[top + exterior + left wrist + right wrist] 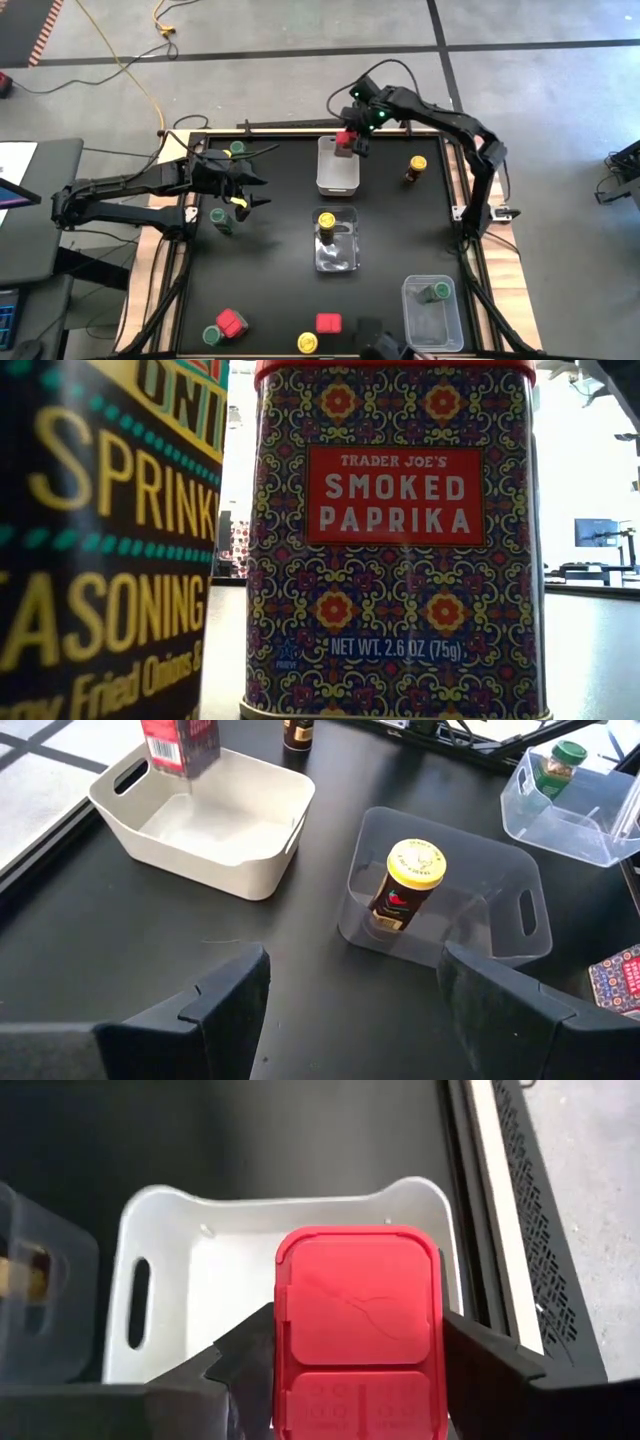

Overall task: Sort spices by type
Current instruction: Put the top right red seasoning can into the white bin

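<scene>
Smoked paprika tin [393, 540], red-lidded, fills the low view beside a dark seasoning jar [105, 540]; a monitor [597, 532] shows in the bright room behind. Black table [280, 290] stands on grey concrete floor [300, 25] crossed by a yellow cable [130, 70]. Right gripper [358, 1350] is clamped on a red spice tin [358, 1325] above the white bin [200, 1270]. Left gripper [350, 995] hangs with fingers apart, empty, near the clear bin [500, 870] holding a yellow-lidded jar [408, 885]. Other spices lie scattered on the table.
</scene>
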